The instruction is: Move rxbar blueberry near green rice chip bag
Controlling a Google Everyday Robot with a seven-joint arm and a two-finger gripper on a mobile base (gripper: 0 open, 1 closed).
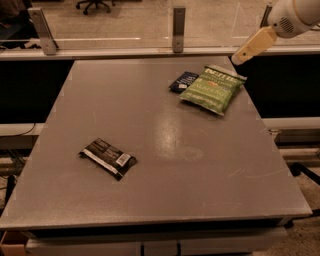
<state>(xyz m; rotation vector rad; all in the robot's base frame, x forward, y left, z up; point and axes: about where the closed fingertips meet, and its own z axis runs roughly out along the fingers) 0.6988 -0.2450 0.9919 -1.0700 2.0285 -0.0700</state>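
Observation:
The rxbar blueberry (183,81), a small dark navy wrapper with white lettering, lies flat at the far right of the grey table (165,150). Its right end touches the left edge of the green rice chip bag (214,89), which lies flat beside it. My gripper (254,46) is raised above and to the right of the bag, past the table's far right corner, and holds nothing. Only its cream-coloured fingers (256,44) show, wide open.
A longer black-brown wrapper with a white barcode patch (107,157) lies at the near left of the table. A glass barrier with metal posts (178,27) runs along the far edge. Office chair legs (92,5) show beyond it.

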